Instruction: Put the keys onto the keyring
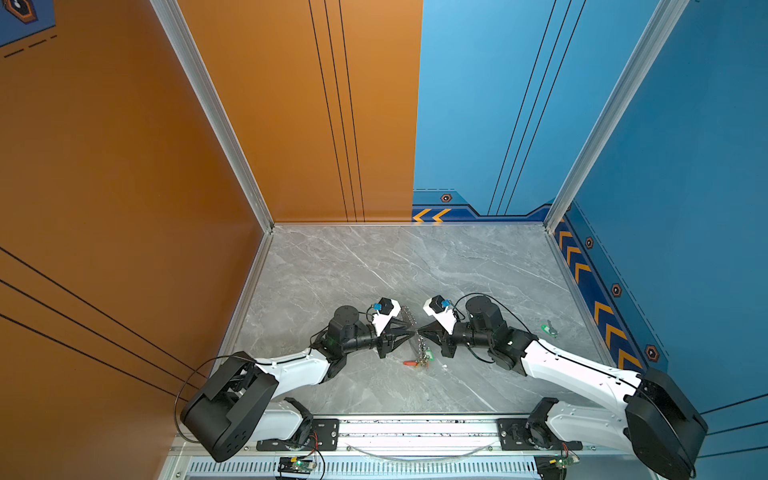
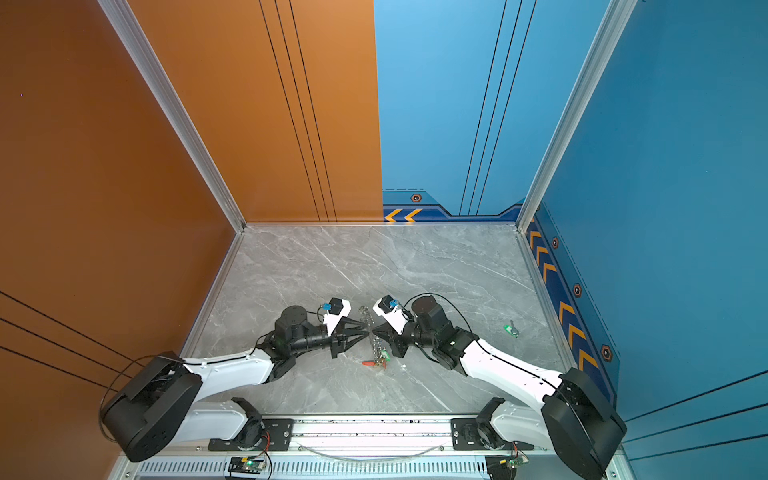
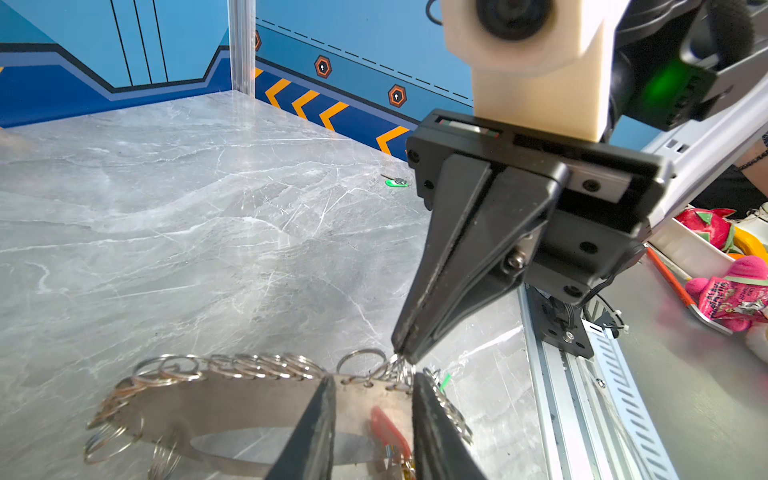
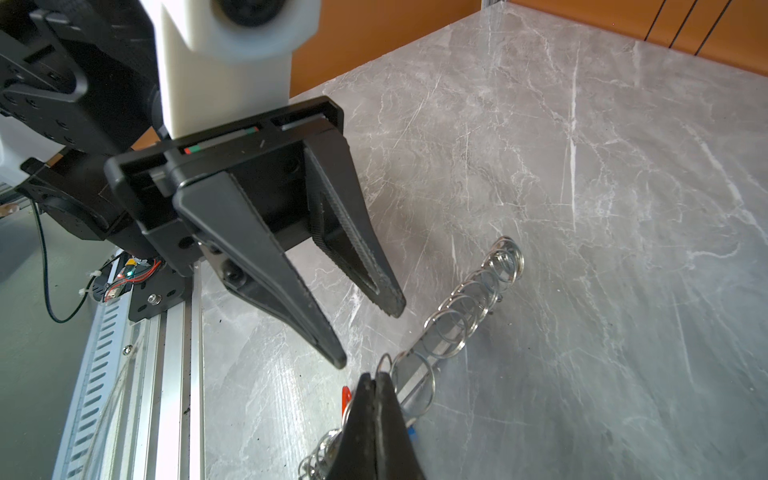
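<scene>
1. Right now your right gripper (image 3: pixel 402 353) is pinched tight on one small ring at the rim of the keyring (image 3: pixel 232 399), which stands on edge over the table (image 1: pixel 374 270).
2. Your left gripper (image 4: pixel 370 336) is partly spread, its tips facing the keyring's flat side and gripping nothing.
3. You can see a red key (image 1: pixel 409 363) and a green-tagged key (image 1: pixel 429 355) hanging at the keyring's near end.
4. A loose green key (image 1: pixel 549 329) lies alone on the table, well off to your right.

High top views share the whole table (image 1: pixel 374 270); wrist views look closely past jaws
</scene>
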Action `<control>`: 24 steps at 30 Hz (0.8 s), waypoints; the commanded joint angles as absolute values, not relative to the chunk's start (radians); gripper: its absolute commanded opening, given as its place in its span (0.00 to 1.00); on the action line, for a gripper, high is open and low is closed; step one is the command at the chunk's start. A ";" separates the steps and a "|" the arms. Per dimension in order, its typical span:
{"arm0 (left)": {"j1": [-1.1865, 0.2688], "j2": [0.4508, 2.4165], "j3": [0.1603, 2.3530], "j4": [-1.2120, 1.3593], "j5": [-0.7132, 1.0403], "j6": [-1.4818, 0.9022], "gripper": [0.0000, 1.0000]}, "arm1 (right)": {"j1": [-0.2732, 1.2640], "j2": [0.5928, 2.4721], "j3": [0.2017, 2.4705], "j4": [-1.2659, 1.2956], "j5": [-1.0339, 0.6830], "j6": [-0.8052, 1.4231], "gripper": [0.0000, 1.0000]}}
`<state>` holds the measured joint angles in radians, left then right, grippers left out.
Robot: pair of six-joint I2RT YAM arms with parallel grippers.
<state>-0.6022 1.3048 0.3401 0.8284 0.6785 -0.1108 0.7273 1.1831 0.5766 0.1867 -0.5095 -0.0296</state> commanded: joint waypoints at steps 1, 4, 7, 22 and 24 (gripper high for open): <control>-0.592 1.277 0.320 0.850 0.693 -0.069 0.32 | 0.734 1.147 0.572 0.219 -0.539 -0.048 0.00; -0.587 1.272 0.314 0.849 0.681 -0.055 0.32 | 0.735 1.144 0.569 0.216 -0.535 -0.049 0.00; -0.583 1.273 0.305 0.848 0.639 -0.038 0.39 | 0.738 1.143 0.568 0.215 -0.525 -0.048 0.00; -0.623 1.298 0.313 0.848 0.676 0.007 0.37 | 0.752 1.155 0.578 0.212 -0.546 -0.046 0.00; -0.631 1.300 0.312 0.847 0.676 0.013 0.37 | 0.753 1.156 0.580 0.210 -0.549 -0.046 0.00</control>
<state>-0.6186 1.2919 0.3099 0.8391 0.6464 -0.0139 0.7467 1.1706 0.5735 0.1864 -0.5213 -0.0299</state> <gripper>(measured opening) 0.368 0.047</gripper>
